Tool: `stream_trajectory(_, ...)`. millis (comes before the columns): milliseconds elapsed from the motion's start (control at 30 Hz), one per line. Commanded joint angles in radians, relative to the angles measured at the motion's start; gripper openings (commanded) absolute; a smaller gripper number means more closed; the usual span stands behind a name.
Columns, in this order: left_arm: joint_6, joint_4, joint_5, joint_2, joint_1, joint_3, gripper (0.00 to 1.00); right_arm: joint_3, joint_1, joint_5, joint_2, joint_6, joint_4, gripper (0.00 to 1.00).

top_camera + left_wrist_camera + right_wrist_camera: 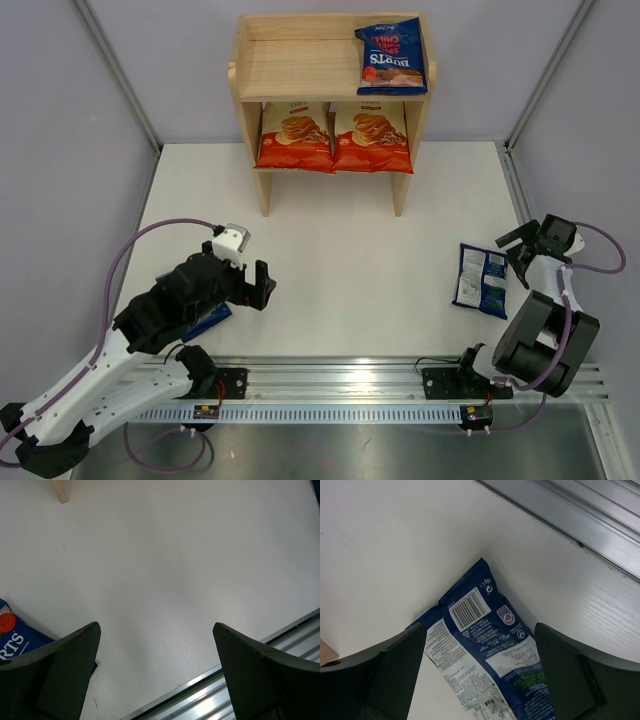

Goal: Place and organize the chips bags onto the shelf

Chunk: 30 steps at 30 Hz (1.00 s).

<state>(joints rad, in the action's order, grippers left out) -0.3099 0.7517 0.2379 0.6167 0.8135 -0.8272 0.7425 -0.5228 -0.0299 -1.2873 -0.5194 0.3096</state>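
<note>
Grey walls (pixel 60 120) around table (pixel 350 250) and shelf (pixel 295 65)

Three chips bags (pixel 392 55) sit on the shelf (pixel 290 62), two on the table (pixel 350 255).

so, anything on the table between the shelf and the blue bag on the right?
No. The top view shows only bare table from the shelf down to the blue bag; nothing lies in that stretch.

On your white table (pixel 350 260): the wooden shelf (pixel 295 65) stands at the far side, a blue Burts bag (pixel 481 280) lies back-side up at right, and what appears to be a second blue bag (pixel 208 322) lies near left, mostly hidden.
</note>
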Motion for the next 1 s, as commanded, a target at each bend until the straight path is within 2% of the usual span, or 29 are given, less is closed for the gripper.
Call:
stream_trajectory(0, 0.028, -0.051, -0.054, 0.005, -0.002, -0.001, 0.99, 0.000, -0.022, 0.103, -0.073, 0.012, -0.127, 0.95)
stream_trajectory(167, 0.032, -0.054, -0.068, 0.011, -0.002, -0.001, 0.99, 0.006, -0.022, 0.125, -0.185, 0.006, -0.115, 0.88)
stream_trajectory(267, 0.035, -0.055, -0.075, 0.018, -0.002, -0.004, 0.99, -0.005, -0.022, 0.117, -0.204, -0.001, -0.125, 0.80)
stream_trajectory(400, 0.035, -0.054, -0.075, 0.018, -0.002, -0.007, 0.99, -0.025, -0.022, 0.153, -0.190, 0.005, -0.156, 0.43)
stream_trajectory(533, 0.032, -0.054, -0.068, 0.012, -0.002, -0.009, 0.99, -0.061, -0.022, 0.173, -0.143, 0.009, -0.179, 0.24)
stream_trajectory(800, 0.000, -0.038, -0.049, 0.031, -0.001, -0.036, 0.99, -0.118, -0.022, 0.269, -0.014, -0.030, -0.211, 0.00)
stream_trajectory(967, -0.066, -0.066, -0.057, 0.041, -0.002, -0.040, 0.99, -0.152, -0.020, 0.375, 0.046, -0.082, -0.233, 0.00)
